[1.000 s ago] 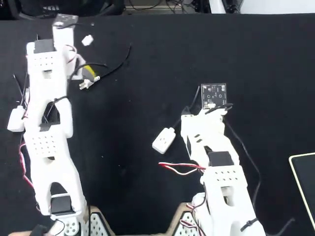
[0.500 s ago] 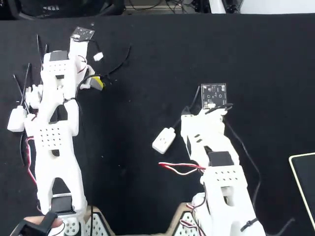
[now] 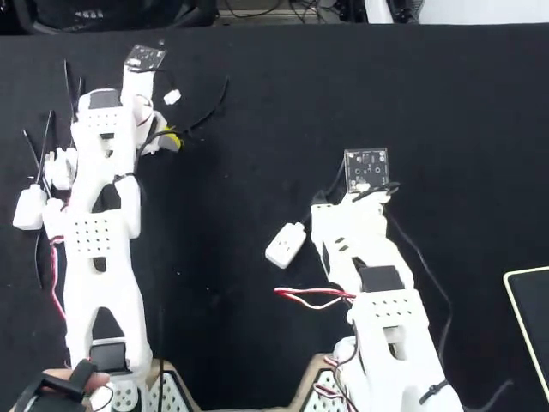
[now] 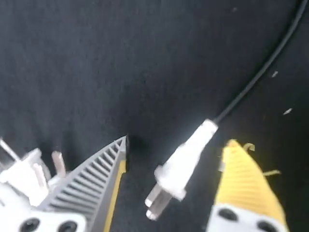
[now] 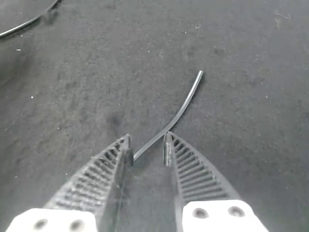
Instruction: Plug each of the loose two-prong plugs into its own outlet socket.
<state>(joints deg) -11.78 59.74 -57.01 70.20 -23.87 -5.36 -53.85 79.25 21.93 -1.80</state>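
Note:
In the left wrist view a white two-prong plug (image 4: 179, 166) on a black cable (image 4: 260, 72) lies on the black table between the grey finger (image 4: 96, 179) and the yellow-taped finger (image 4: 244, 181) of my left gripper (image 4: 174, 145), which is open with a gap on each side of the plug. A second white plug (image 4: 26, 171), prongs up, sits just outside the grey finger. From above, the left gripper (image 3: 161, 140) is at the far left. A white outlet socket (image 3: 286, 244) lies mid-table beside the right arm. My right gripper (image 5: 145, 142) is open over a thin black cable end (image 5: 181, 108).
Another white socket (image 3: 28, 209) lies at the table's left edge beside the left arm. Black cables (image 3: 208, 110) trail near the left gripper. Red and white servo wires (image 3: 313, 296) loop beside the right arm. A tablet corner (image 3: 532, 318) shows at the right edge.
The left arm moved slightly right and came down over the plug that lay exposed a second ago. The right arm shifted slightly left.

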